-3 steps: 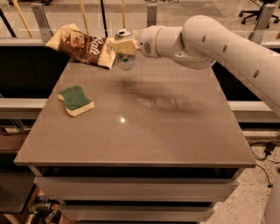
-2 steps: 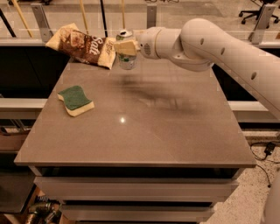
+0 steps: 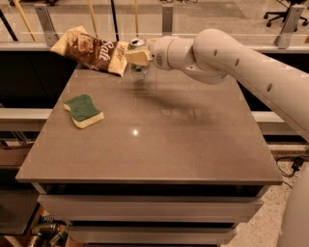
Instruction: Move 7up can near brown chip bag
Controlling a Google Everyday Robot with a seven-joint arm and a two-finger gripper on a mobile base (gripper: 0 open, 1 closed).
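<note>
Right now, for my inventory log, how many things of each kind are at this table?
can: 1, held in the tool at the far edge of the table
chip bag: 1
sponge: 1
total: 3

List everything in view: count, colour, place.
table: one, grey-brown, centre, drawers below.
brown chip bag: one, dark brown with cream ends, far-left corner of the table.
7up can: one, silver and green, far edge, just right of the bag.
sponge: one, green on cream, left side of the table.
office chair: one, dark, background top right.
arm: one, white, reaching in from the right.
claw: one, cream, shut on the can beside the bag.
</note>
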